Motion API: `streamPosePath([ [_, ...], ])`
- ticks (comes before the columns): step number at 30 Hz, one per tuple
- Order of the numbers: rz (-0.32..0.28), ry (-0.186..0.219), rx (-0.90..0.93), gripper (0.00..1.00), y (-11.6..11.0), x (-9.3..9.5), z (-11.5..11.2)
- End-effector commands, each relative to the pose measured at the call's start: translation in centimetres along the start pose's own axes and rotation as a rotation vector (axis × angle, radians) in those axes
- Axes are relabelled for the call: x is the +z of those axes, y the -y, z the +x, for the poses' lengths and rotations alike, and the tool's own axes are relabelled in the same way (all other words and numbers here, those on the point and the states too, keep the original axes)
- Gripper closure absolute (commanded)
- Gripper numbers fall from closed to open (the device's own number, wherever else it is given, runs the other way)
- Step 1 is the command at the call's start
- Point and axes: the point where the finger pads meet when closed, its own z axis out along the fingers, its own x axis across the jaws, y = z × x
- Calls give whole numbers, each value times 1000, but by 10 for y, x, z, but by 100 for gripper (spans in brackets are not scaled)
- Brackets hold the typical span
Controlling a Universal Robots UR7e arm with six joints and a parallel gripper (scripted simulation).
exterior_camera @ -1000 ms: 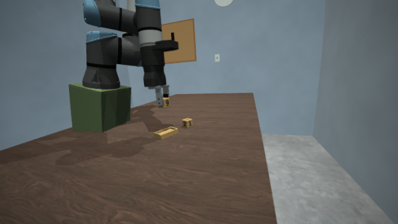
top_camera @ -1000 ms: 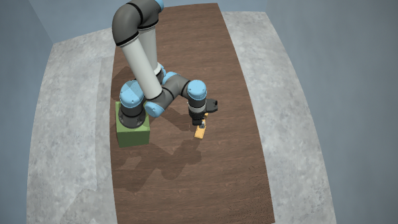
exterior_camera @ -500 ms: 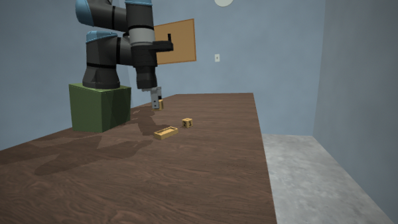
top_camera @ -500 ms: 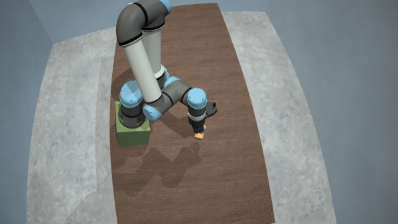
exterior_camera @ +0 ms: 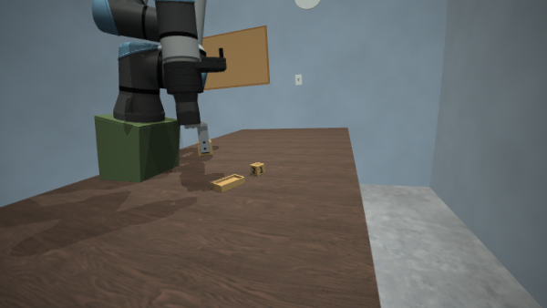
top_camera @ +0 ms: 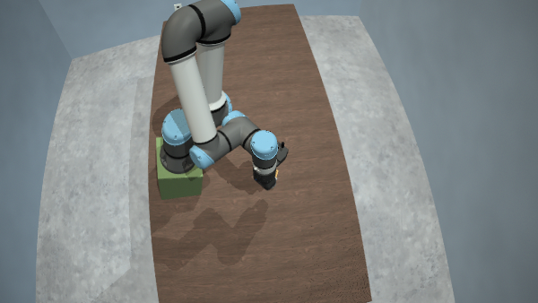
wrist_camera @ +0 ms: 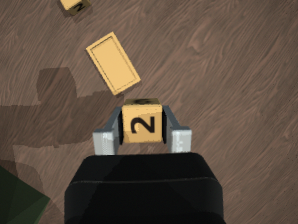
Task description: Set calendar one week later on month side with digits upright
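Wrist view: two cubes [wrist_camera: 142,124], one tray [wrist_camera: 113,63]

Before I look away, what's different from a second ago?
The gripper moved left in the exterior view and toward the bottom of the top view. The number cube between its fingers went along. Nothing was let go. The tray and the other cube stayed put.
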Motion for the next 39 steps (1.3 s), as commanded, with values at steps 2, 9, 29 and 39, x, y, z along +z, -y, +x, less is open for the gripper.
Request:
streamPosePath([
  [2, 1, -2, -193, 40, -17, 1, 6],
  [9, 2, -3, -309, 40, -28, 1, 9],
  [29, 3, -6, -493, 40, -46, 1, 13],
  [39, 3, -6, -496, 40, -47, 1, 13],
])
